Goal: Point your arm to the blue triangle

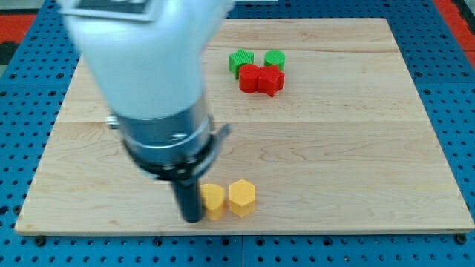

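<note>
The blue triangle was nowhere visible, perhaps hidden behind the arm. There was no pincer, only my tip [192, 219] touching a yellow block [214, 201] near the desk [334, 148] edge; searching came next.

Board: wooden table top [356, 148]
Top: two green blocks [240, 60] [274, 58], two red blocks [250, 76] [271, 80]
Bottom: two yellow blocks [214, 200] [242, 197]
</note>
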{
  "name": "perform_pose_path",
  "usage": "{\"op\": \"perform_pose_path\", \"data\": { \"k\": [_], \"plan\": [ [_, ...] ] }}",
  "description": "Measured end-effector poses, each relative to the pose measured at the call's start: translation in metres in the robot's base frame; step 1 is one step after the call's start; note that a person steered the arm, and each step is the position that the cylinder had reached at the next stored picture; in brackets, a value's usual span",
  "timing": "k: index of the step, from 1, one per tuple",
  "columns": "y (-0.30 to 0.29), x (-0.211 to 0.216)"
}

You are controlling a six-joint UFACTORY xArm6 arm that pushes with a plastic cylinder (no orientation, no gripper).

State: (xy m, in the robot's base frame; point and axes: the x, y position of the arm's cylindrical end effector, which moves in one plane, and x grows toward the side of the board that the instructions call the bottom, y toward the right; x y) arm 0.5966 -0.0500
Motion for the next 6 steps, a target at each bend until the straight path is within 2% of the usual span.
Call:
{"op": "perform_pose_path", "data": {
  "k": [1,2,3,4,5,6],
  "plan": [
    [0.022,-0.005],
    [-0.045,-0.014],
    [-0.139,-0.04],
    [-0.19,-0.091],
    [-0.165,-0.134],
    [-0.109,-0.153]
  ]
}}
